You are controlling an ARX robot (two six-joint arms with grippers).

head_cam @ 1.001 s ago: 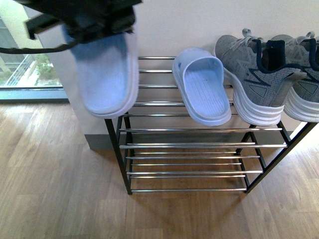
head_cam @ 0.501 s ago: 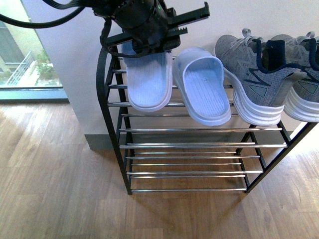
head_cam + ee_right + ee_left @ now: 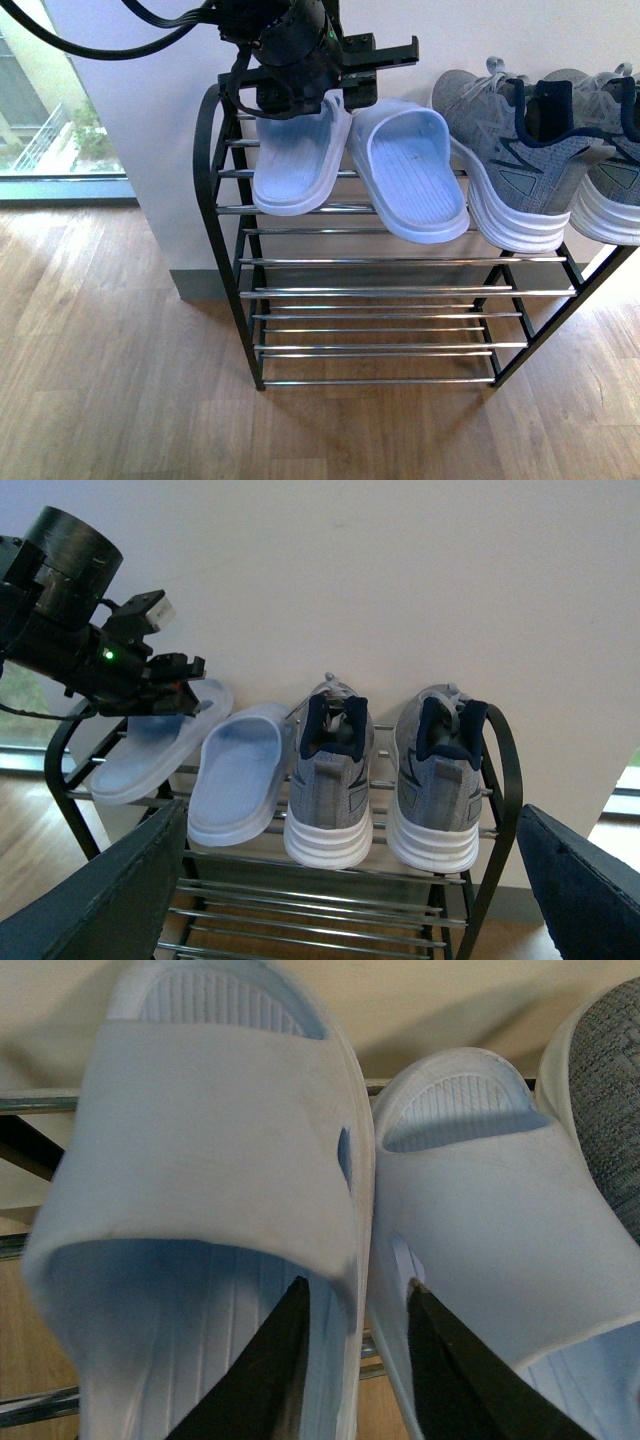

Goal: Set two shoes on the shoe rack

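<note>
Shows the first pale blue slipper (image 3: 295,165) at the left end of the top tier of the shoe rack (image 3: 400,290), heel resting on the chrome rods and pointing towards the robot, toe lifted up at the left gripper (image 3: 335,100). Finds the second slipper (image 3: 415,170) just beside it on the same tier, lying sole-down across the rods, its side touching the first slipper's near the strap. From the left wrist view, confirms the two slippers (image 3: 210,1150) (image 3: 500,1210) pressed side by side, with the left gripper (image 3: 357,1290) straddling the inner side wall of the first one: one black finger (image 3: 265,1380) sits inside that slipper under its strap, the other in the seam between the pair, jaws partly open and letting go of that wall. Places the two grey sneakers (image 3: 510,170) (image 3: 610,180) further right on the top tier, upright, white soles on the rods, heels towards the robot, the nearer one touching the second slipper's edge. Leaves the lower tiers of rods bare down to the wooden floor (image 3: 100,380). From the right wrist view, takes in the whole row against the white wall (image 3: 400,580), with the right gripper (image 3: 352,815) well back from the rack, its dark fingers (image 3: 110,890) spread wide apart and holding nothing.
</note>
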